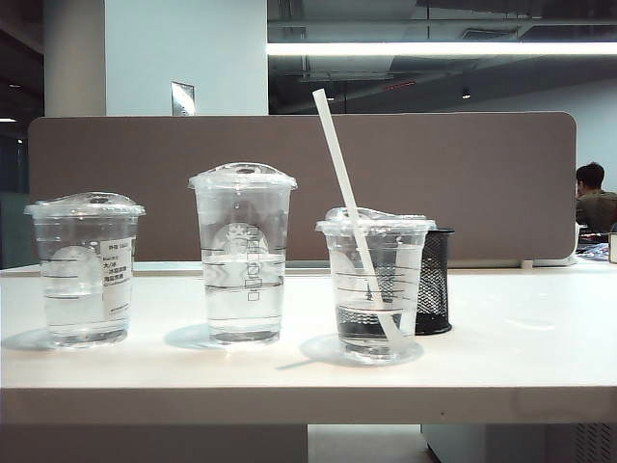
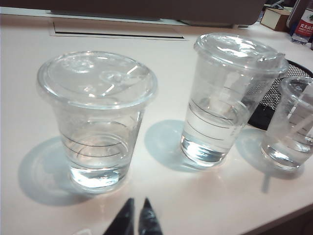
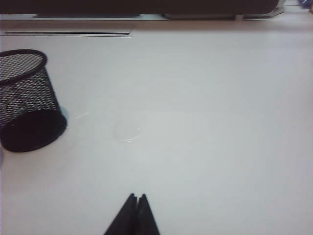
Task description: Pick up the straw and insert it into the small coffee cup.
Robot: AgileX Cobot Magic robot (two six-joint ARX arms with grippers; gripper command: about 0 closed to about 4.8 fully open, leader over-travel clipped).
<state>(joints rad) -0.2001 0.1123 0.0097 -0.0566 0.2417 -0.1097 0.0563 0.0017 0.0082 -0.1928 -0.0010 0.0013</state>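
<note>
Left gripper (image 2: 136,211) low over table (image 2: 195,196), right gripper (image 3: 137,205) likewise, jaws closed

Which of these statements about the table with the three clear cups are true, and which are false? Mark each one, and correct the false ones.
1. The straw stands tilted inside the small coffee cup. True.
2. The right gripper is holding the straw. False: it is shut on nothing, over bare table near the black mesh holder.
3. All three cups have lids on. True.
4. The tallest cup stands at the right end of the row in the exterior view. False: it stands in the middle, with the labelled cup on the left.
5. The left gripper is shut on the labelled cup. False: it is shut, apart from the cups.
</note>
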